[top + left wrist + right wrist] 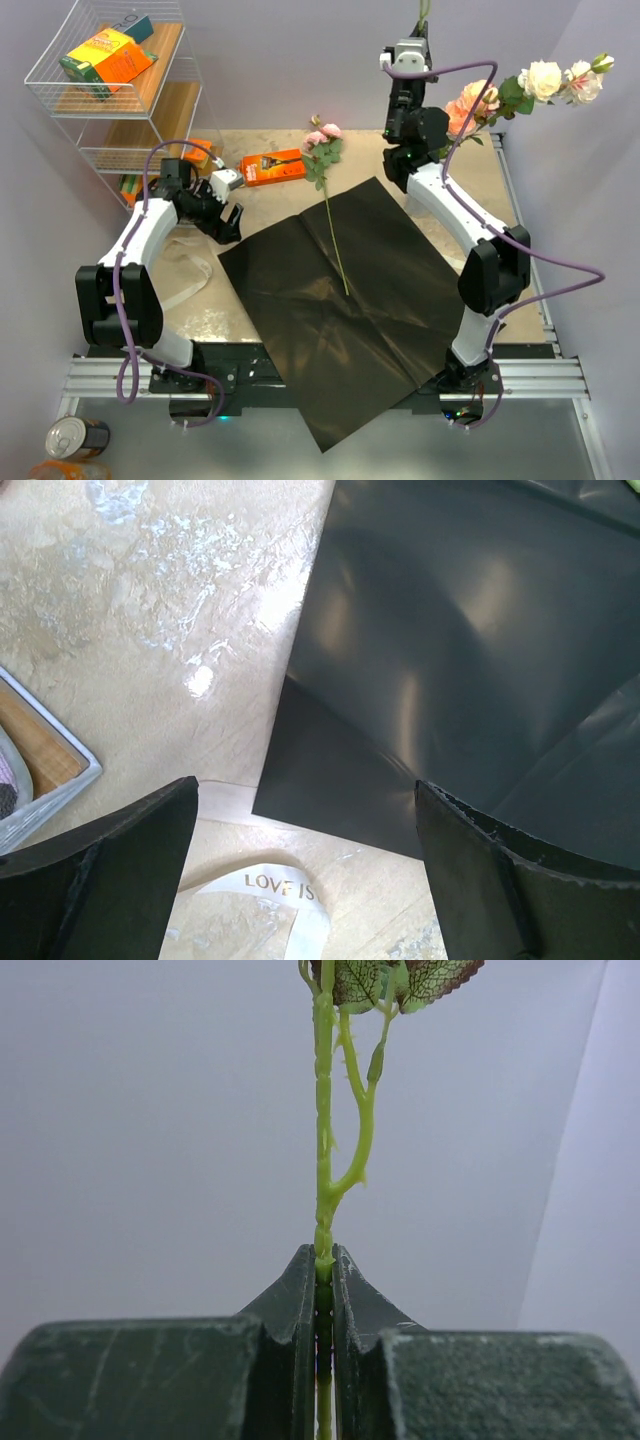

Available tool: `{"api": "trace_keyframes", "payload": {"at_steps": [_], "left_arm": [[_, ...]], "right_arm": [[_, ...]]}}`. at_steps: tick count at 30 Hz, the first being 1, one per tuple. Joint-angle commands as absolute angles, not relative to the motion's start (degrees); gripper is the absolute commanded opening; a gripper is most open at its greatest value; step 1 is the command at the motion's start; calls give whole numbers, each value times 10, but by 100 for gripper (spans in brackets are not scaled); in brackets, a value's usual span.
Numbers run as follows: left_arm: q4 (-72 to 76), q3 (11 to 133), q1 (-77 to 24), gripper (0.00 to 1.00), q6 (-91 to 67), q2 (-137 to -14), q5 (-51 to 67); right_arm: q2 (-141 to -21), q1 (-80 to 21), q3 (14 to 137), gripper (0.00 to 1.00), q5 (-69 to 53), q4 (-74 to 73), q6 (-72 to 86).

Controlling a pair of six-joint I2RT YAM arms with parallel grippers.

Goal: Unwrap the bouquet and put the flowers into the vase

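Your right gripper pinches a thorny green flower stem upright, your left gripper gapes over a corner of the black wrapping sheet and a white printed ribbon, and one pink rose lies partly on that sheet, near an orange carton.

Pale lilac walls are seen closing in a beige marbled bench; a white wire shelf is set at its far left corner, glare being thrown across the bench top

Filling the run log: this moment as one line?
right gripper: shut on stem | left gripper: open, empty, over wrapping paper corner | pink flower: partly on wrapping paper
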State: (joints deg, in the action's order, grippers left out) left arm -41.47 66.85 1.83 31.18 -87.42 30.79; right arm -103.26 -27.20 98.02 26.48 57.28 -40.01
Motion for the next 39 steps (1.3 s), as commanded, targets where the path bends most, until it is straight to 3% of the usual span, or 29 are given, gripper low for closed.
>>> {"api": "trace_keyframes", "payload": {"at_steps": [1,28,39], "left_arm": [[-417,694,24,93,328,-867,318],[-434,711,25,93,332,-898,328],[-430,701,25,94,334,-895,325]], "right_arm": [[-1041,-245,1008,0,280,680,-443],[-1014,-177,1032,0,221,685,-431],[-998,-184,945,0,246,709,-400]]}}
